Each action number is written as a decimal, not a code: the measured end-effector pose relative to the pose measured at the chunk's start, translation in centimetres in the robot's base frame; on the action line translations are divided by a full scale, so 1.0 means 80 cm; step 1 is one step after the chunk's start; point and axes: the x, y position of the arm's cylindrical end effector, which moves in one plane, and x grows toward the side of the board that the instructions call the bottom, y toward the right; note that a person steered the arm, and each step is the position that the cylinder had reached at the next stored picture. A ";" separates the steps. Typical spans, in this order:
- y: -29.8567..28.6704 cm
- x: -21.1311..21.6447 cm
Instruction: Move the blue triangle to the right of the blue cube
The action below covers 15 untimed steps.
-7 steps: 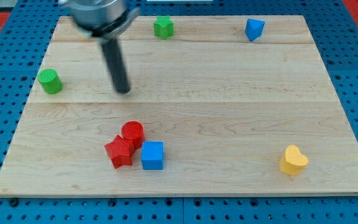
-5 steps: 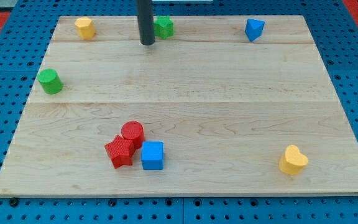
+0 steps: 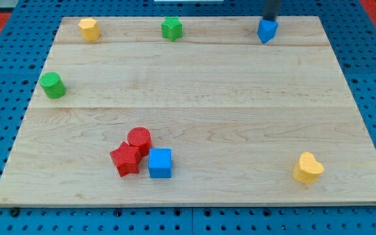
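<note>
Tip at the view's top edge, right behind the blue triangle, touching or nearly so; rod only, no jaws to open or close. Triangle sits near the board top right. Blue cube is well apart, lower left of centre, touching a red star and red cylinder. Yellow heart at bottom right.

Our tip stood just above the blue triangle, far up-right of the blue cube.
</note>
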 end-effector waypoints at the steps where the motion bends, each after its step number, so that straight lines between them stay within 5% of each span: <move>1: -0.041 0.066; 2: -0.117 0.103; 5: -0.171 0.046; 8: -0.307 0.199; 12: -0.457 0.267; 15: -0.305 0.278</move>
